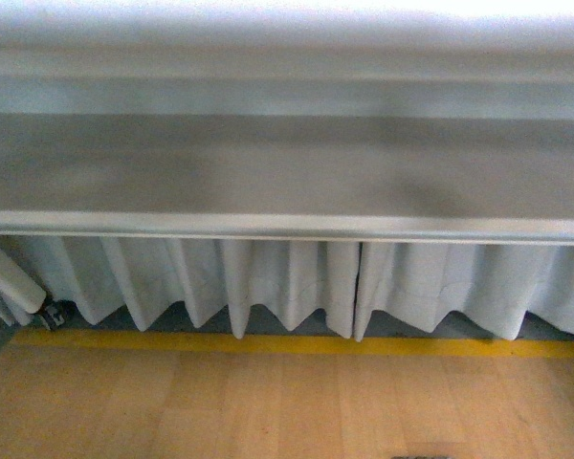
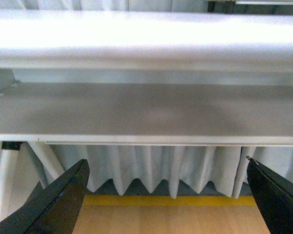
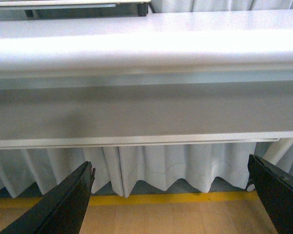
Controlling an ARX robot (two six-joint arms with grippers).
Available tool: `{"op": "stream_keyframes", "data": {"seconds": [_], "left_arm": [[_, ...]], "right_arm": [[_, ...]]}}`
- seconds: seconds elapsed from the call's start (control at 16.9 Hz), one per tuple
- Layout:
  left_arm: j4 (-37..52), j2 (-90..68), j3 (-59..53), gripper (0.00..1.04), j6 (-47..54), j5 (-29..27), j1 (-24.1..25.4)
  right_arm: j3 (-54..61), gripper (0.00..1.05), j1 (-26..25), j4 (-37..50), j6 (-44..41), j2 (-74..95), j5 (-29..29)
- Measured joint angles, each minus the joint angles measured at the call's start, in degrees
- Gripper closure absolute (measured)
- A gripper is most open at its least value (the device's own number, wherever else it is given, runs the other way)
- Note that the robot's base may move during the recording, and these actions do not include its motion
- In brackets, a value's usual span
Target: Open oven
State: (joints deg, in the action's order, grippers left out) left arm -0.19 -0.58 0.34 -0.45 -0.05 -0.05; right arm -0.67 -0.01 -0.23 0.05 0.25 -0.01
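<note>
Only the oven's bottom edge shows, at the top of both wrist views. The front view shows only a grey table edge (image 1: 287, 172) across the upper half, white skirt cloth (image 1: 287, 287) beneath it and a yellow floor line (image 1: 287, 344). Left gripper (image 2: 166, 163) and right gripper (image 3: 171, 163) are spread wide and empty. The whole opening looks yet to do.

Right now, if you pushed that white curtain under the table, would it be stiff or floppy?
Probably floppy: the curtain hangs in soft folds. It would likely give way and swing, since its hem hangs free above the floor. It looks thin, so probably light.
</note>
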Motion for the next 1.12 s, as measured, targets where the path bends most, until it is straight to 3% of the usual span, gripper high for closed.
{"op": "stream_keyframes", "data": {"seconds": [1.12], "left_arm": [[0.2, 0.0, 0.0, 0.07, 0.44, 0.04, 0.0]], "right_arm": [[0.0, 0.06, 0.0, 0.15, 0.07, 0.0, 0.04]]}}
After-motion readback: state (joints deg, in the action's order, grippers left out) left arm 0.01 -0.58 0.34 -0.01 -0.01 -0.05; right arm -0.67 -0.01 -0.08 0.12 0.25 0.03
